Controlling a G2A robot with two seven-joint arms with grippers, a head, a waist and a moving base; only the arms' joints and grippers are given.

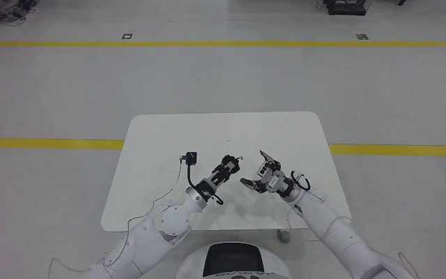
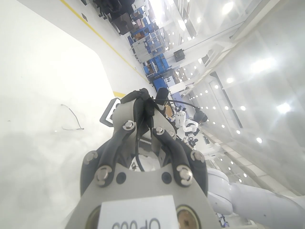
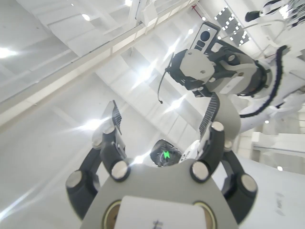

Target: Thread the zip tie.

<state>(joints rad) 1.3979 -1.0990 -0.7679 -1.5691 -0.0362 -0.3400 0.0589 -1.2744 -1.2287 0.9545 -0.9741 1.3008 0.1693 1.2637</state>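
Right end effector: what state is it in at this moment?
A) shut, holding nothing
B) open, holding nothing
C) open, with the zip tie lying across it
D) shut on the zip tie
B: the right wrist view shows the right end effector spread wide with nothing in it, while the zip tie hangs from the shut left end effector farther off.

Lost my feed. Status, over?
Left gripper shut on zip tie, above table. Right gripper open, empty, close by. Tie unthreaded; nothing between.
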